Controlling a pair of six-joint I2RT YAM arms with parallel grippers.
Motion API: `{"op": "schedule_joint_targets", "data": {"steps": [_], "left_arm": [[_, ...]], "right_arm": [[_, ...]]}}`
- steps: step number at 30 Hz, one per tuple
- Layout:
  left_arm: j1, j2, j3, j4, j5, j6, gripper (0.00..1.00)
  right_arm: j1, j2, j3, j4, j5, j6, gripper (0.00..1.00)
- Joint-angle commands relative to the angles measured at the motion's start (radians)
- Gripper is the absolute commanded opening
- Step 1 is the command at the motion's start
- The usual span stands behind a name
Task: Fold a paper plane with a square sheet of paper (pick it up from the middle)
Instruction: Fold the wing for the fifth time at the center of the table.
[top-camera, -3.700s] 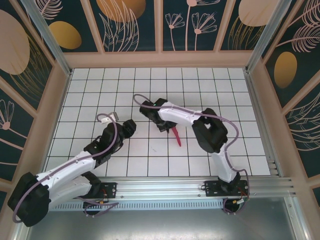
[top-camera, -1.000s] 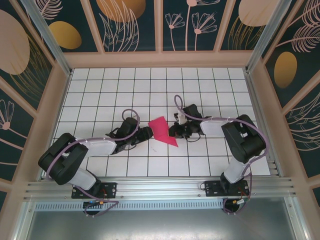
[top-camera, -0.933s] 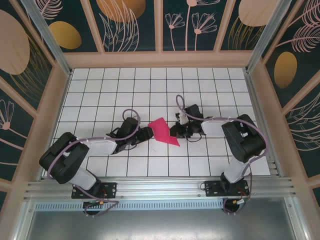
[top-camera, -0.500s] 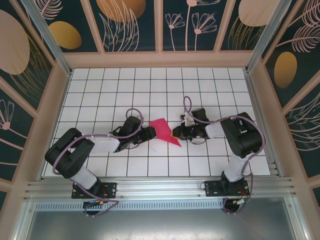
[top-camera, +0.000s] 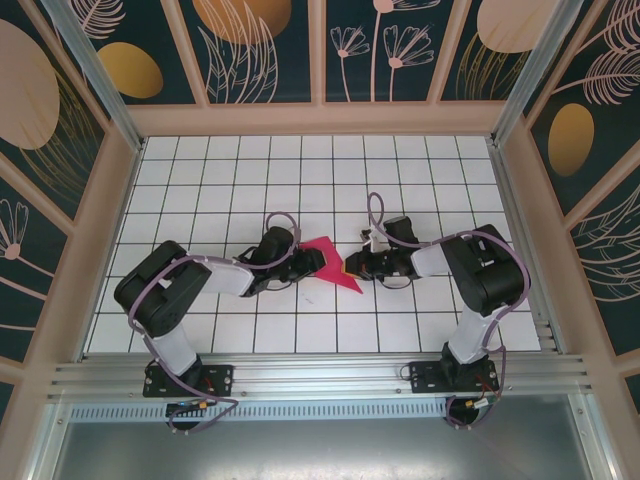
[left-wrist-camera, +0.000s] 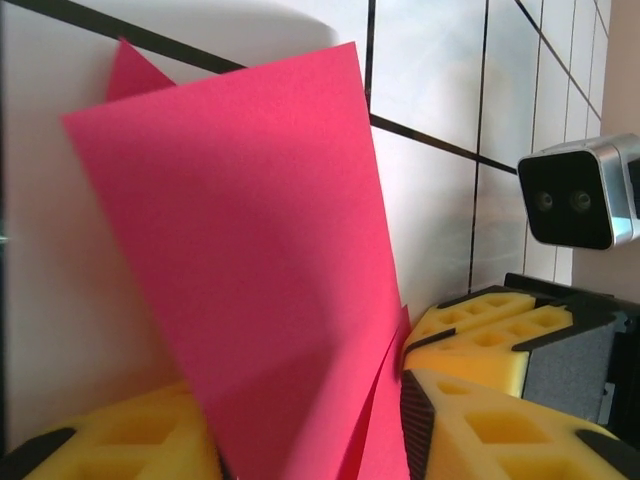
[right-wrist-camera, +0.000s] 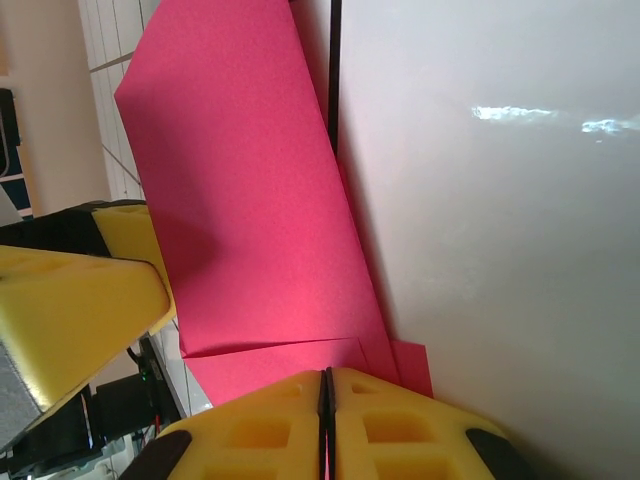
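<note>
Your right gripper (top-camera: 350, 266) presses on the folded pink paper (top-camera: 326, 262) at its right edge, while your left gripper (top-camera: 303, 263) straddles its left edge, jaws apart.

Robot test cell: white grid-tiled table (top-camera: 200, 180), floral panel walls (top-camera: 260, 50), aluminium mounting rail (top-camera: 320, 375).

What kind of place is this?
Probably a robot test booth: a left arm and right arm bolted to a metal rail, a white grid-tiled table, and flower-patterned walls closing it in.
</note>
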Motion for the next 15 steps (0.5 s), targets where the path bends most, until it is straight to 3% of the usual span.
{"op": "schedule_joint_targets", "data": {"steps": [1,6,12,15], "left_arm": [[-0.012,0.039,0.023,0.046,0.034,-0.032,0.38],[-0.014,0.071,0.044,0.065,0.046,-0.048,0.11],[-0.012,0.049,0.072,-0.031,0.005,-0.035,0.01],[-0.010,0.046,0.098,-0.086,0.004,-0.025,0.00]], "right_arm": [[-0.015,0.031,-0.020,-0.040,0.071,-0.012,0.13],[-0.013,0.006,-0.007,-0.058,0.080,-0.034,0.15],[-0.010,-0.076,0.027,-0.147,0.131,-0.117,0.25],[0.006,-0.166,0.046,-0.221,0.234,-0.183,0.30]]}}
